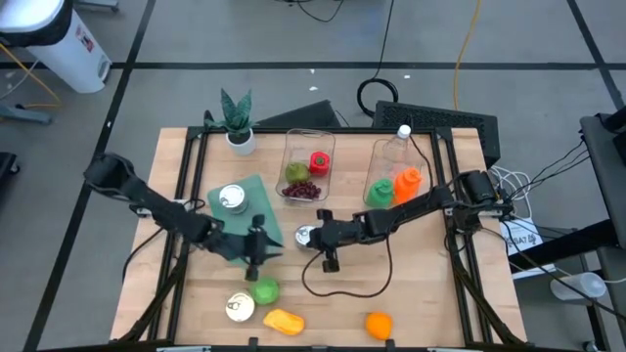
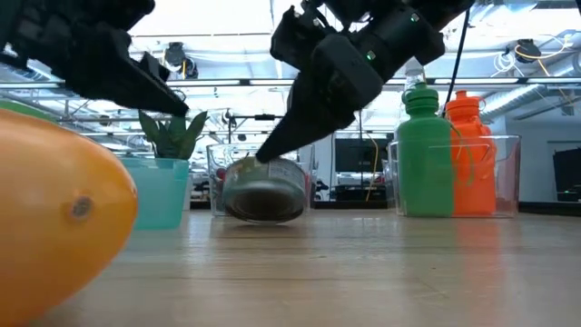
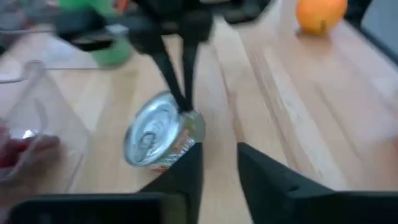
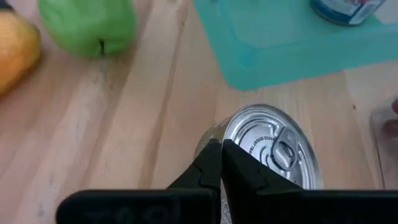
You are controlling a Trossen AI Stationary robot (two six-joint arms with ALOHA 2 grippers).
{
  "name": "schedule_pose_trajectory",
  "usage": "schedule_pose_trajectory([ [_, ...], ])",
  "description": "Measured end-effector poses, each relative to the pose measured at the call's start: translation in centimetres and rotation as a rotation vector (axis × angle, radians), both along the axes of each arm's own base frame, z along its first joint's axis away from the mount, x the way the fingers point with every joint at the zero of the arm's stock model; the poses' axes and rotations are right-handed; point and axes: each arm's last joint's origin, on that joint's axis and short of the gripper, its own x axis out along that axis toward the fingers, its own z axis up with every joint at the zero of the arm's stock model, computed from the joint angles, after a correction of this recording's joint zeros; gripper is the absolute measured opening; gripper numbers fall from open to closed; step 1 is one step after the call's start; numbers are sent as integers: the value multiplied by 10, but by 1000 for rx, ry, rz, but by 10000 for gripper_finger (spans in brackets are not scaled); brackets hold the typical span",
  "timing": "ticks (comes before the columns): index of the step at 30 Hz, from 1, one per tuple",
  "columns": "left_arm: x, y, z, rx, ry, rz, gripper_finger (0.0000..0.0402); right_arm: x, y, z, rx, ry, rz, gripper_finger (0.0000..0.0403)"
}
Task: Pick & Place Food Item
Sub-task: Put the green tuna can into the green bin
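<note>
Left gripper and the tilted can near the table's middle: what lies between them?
Only bare wooden table, as the left wrist view shows. The left gripper points at the can, whose rim the right gripper is pinching.

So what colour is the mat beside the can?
Teal: the mat beside the can shows best in the right wrist view.

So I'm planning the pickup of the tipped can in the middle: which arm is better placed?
The right. Its shut end effector already touches the tipped can at the rim. The left end effector sits beside the green tray, farther from the can.
</note>
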Motion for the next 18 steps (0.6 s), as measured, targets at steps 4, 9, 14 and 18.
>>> schedule_pose_trajectory([
  [4, 18, -10, -8, 79, 43, -38, 191, -2, -2, 6, 15, 3, -11, 0],
  [9, 37, -16, -14, 219, 51, 13, 309, -4, -4, 16, 54, -18, -13, 0],
  [14, 54, -19, -24, 302, 68, 91, 392, -3, -7, 16, 77, -17, -7, 0],
  [18, 65, -17, -34, 318, 98, 108, 379, -2, -9, 17, 78, -23, -14, 0],
])
